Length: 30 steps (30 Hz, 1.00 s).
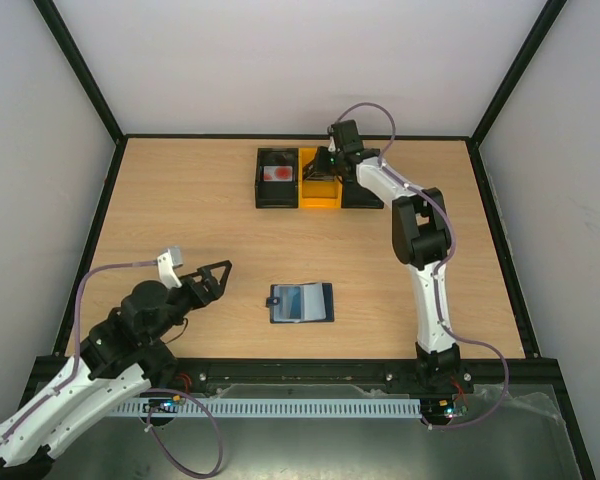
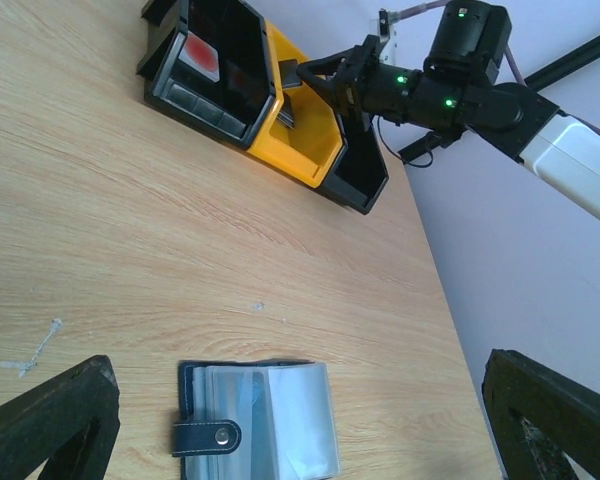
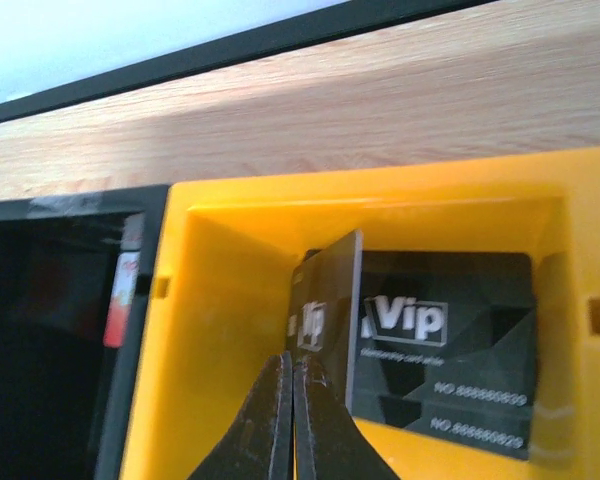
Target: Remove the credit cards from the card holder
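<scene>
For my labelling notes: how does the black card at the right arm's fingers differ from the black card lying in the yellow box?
The held card stands on edge; the flat card lies face up in the yellow box. The held card is pinched by the right fingers; the flat card is free. Both are black with a Vip logo.

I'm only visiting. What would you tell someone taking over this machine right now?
Left claw: open, empty, near the holder.
Right claw: shut, seemingly pinching a black card upright over the yellow bin.
Done: a Vip card lies in that bin, a red card in the black bin.
To do: holder lies open; something blue shows inside.
</scene>
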Each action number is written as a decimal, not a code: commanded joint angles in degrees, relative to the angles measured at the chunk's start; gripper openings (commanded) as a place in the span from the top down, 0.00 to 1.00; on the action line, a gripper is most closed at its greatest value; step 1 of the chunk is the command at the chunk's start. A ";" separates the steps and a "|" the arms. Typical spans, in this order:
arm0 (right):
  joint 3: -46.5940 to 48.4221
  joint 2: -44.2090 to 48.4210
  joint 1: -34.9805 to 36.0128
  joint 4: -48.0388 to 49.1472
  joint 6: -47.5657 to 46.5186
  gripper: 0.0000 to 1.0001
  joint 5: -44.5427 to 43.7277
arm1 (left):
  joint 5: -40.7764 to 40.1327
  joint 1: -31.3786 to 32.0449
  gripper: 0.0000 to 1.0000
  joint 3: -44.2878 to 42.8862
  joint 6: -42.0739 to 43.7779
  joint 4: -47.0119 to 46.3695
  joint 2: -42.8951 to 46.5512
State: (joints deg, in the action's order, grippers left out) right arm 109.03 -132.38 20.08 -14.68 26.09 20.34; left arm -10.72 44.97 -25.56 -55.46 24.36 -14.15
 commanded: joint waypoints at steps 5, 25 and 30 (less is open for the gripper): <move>4.32 -2.70 0.07 -6.14 -0.90 0.98 -9.65 | -1.03 -0.23 0.00 -2.05 1.94 -1.74 -0.70; -18.30 18.86 2.16 -1.33 3.53 0.92 -2.91 | -5.33 -0.32 0.00 -3.75 7.78 -5.56 -18.34; -33.09 29.44 5.24 3.81 5.37 0.86 -1.82 | -0.41 -0.58 0.00 -6.62 9.92 -8.16 -30.08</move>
State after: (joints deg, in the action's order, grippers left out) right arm 84.47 -109.23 22.85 -15.35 29.08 16.88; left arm -14.37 44.91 -29.04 -49.17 20.03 -37.17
